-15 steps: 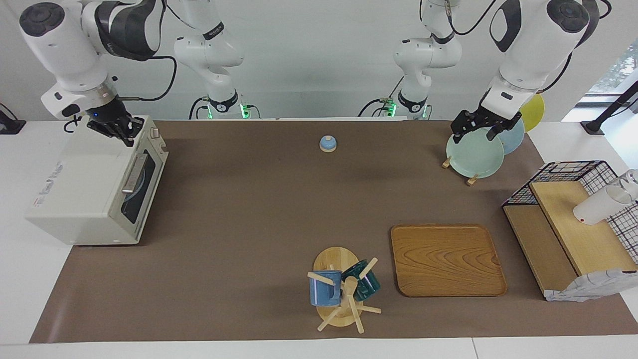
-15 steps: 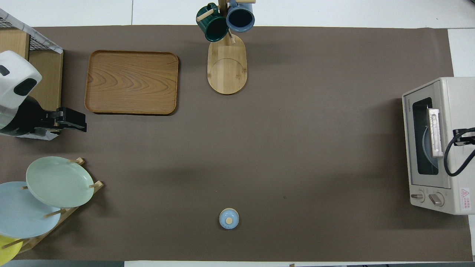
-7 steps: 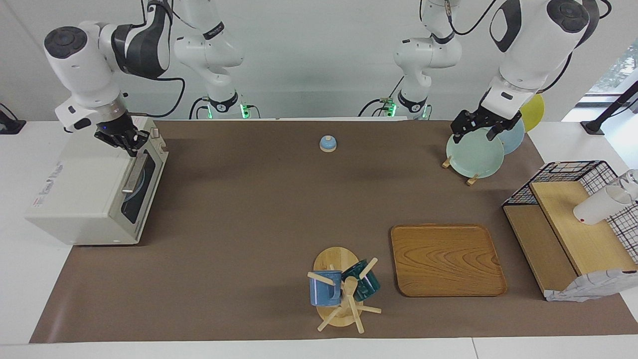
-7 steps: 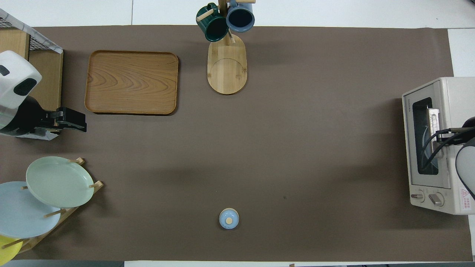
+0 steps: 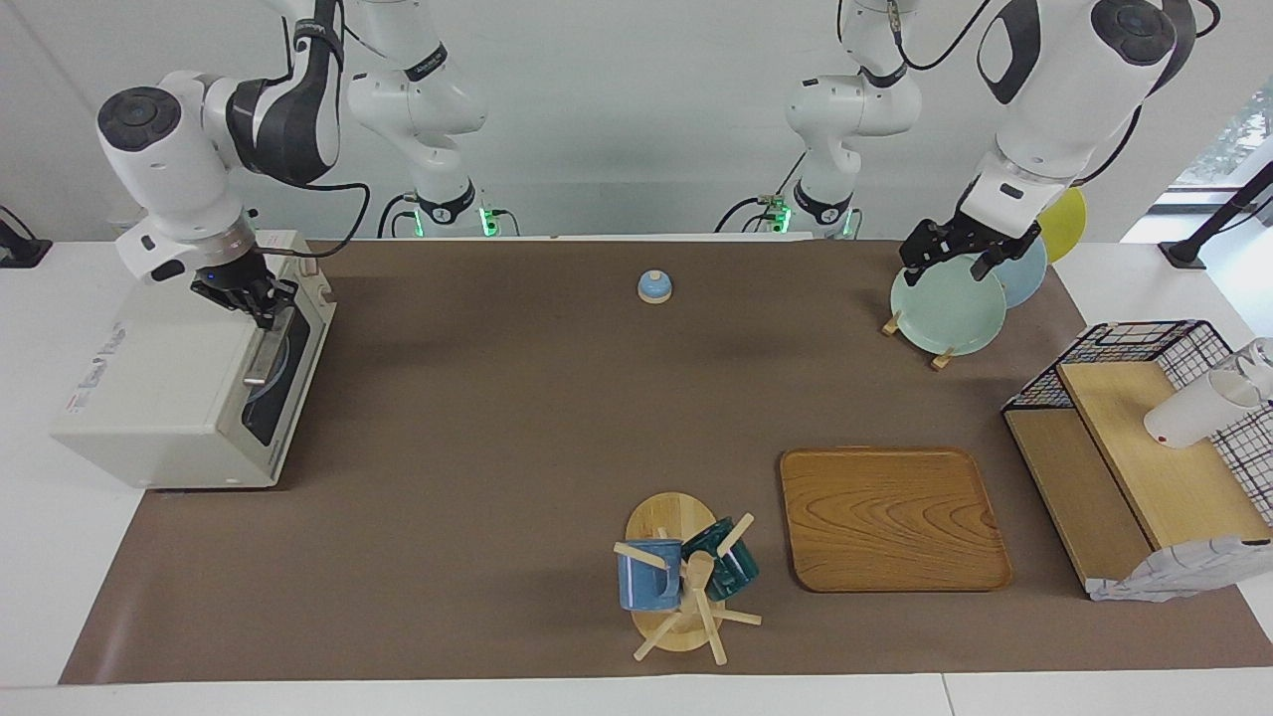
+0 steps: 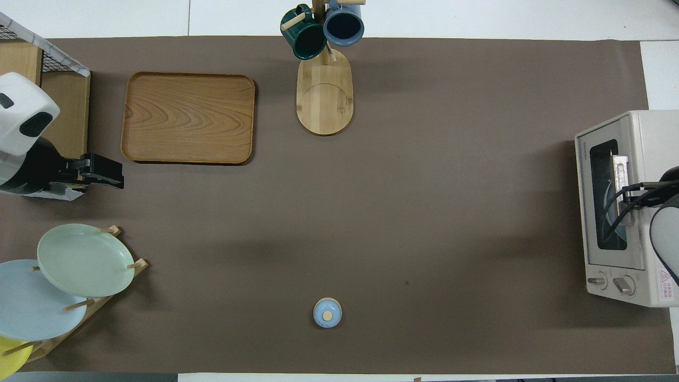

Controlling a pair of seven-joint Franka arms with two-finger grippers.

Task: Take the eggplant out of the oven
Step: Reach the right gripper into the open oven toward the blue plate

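The cream-white oven [image 5: 169,388] stands at the right arm's end of the table, and it also shows in the overhead view [image 6: 655,159]. Its dark glass door is shut, with the metal bar handle [image 5: 269,348] at the top. The eggplant is hidden; only a pale blue plate [image 5: 278,370] shows through the glass. My right gripper [image 5: 254,301] is at the oven's top front edge, right at the handle's end nearer the robots, and shows in the overhead view [image 6: 631,193]. My left gripper [image 5: 950,257] waits in the air by the plate rack and holds nothing.
A plate rack with a green plate [image 5: 947,303] and other plates stands near the left arm. A black wire basket [image 5: 1144,348] with wooden shelves, a wooden tray [image 5: 892,519], a mug tree with two mugs [image 5: 681,577] and a small blue bell [image 5: 653,286] stand on the brown mat.
My right gripper has moved from over the oven's top to its front edge, coming down to the door handle. The left arm has not moved.
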